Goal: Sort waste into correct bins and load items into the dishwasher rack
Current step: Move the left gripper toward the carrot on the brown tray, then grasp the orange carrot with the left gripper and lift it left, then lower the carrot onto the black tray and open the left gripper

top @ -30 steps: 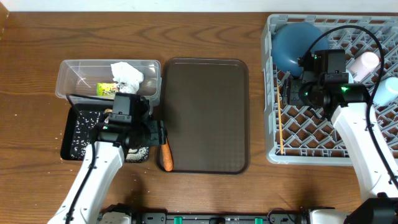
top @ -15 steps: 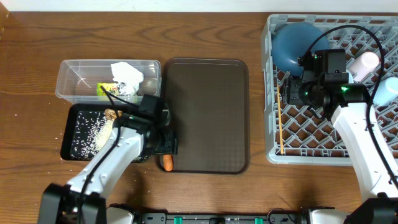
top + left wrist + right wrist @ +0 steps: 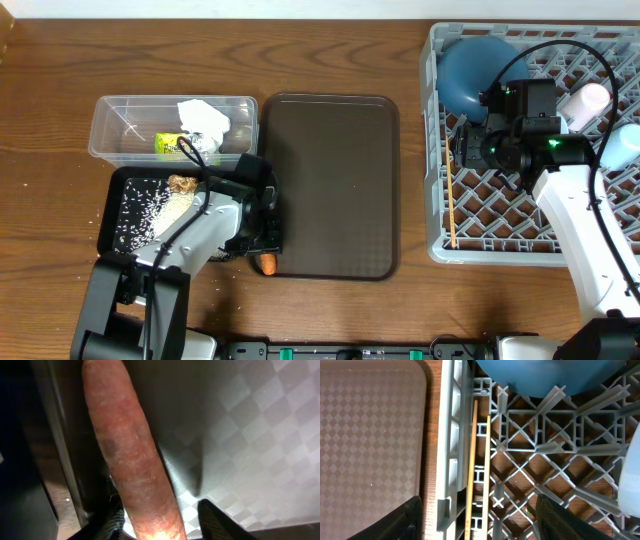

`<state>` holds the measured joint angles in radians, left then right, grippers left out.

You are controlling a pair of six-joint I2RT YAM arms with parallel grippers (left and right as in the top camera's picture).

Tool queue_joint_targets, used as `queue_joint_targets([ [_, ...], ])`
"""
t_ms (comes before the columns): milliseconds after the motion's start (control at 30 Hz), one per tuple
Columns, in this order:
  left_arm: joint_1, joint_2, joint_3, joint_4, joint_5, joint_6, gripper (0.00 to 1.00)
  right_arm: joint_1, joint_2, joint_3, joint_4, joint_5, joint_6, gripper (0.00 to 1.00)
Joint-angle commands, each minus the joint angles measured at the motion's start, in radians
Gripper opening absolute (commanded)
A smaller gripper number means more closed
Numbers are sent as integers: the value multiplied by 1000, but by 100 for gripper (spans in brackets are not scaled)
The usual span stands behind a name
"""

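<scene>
At the serving tray's (image 3: 335, 180) edge, left gripper's (image 3: 164, 520) jaws straddle the orange carrot (image 3: 125, 450), unclamped; stiff and tapered, it likely wants a mid-length pinch. Right gripper (image 3: 482, 517) gapes above the dishwasher rack (image 3: 447, 460).

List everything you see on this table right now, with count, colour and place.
rack: one, grey, right
bowl: one, dark blue, rack's far-left corner
pink cup: one, rack's right side
light-blue cup: one, rack's right edge
chopsticks: pair, wooden, along rack's left wall
serving tray: one, brown, centre
tub: one, clear, left
napkin: one, white, in tub
wrapper: one, yellow-green, in tub
black tray: one, before tub
rice: white, in black tray
food piece: one, brown, in black tray
carrot: one, orange, serving tray's near-left edge
left gripper: open, straddling carrot
right gripper: open, over rack
</scene>
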<state>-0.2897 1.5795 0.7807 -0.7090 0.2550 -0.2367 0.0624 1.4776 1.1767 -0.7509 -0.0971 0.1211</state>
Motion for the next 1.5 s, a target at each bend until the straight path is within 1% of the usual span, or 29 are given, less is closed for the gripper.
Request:
queue_joint_targets([
  [0,2,10,3,-4,-13,3,44,3,-21,-1,0,4,-3,69],
  [133,2,10,5,8,-13,3,36,3,-21,0,0,3,-3,69],
  [300,2,2,39,10,-14,3,22,2,-21,0,-1,5,-3,68],
  [367,2,-7,53,10,-14,3,19,2,-21,-1,-1,15,-3,68],
  [400,2,-13,60,10,-14,3,13,2,-21,0,-2,18,-3,68],
  [467,3,-27,71,10,-14,3,9,2,-21,-1,-1,22,-3,69],
  [600,17,-85,97,-3,-19,3,9,2,-21,-1,-1,23,-3,68],
  [733,76,-185,127,-28,-119,2,9,2,-21,-1,-1,26,-3,68],
  [833,169,-270,132,-38,-201,-32,10,2,-21,0,-1,45,-3,68],
  [967,325,-324,132,-38,-219,-72,10,2,-21,-1,-1,45,-3,68],
  [1100,478,-299,123,-16,-218,-135,10,2,-21,-1,-1,45,-3,69],
  [1200,547,-259,119,-11,-213,-149,10,2,-21,-1,-1,45,-3,69],
  [1333,591,-191,119,-8,-214,-166,11,2,-21,-1,-2,45,-3,69],
  [1467,600,-119,119,11,-215,-173,13,2,-21,0,-1,45,-3,69],
])
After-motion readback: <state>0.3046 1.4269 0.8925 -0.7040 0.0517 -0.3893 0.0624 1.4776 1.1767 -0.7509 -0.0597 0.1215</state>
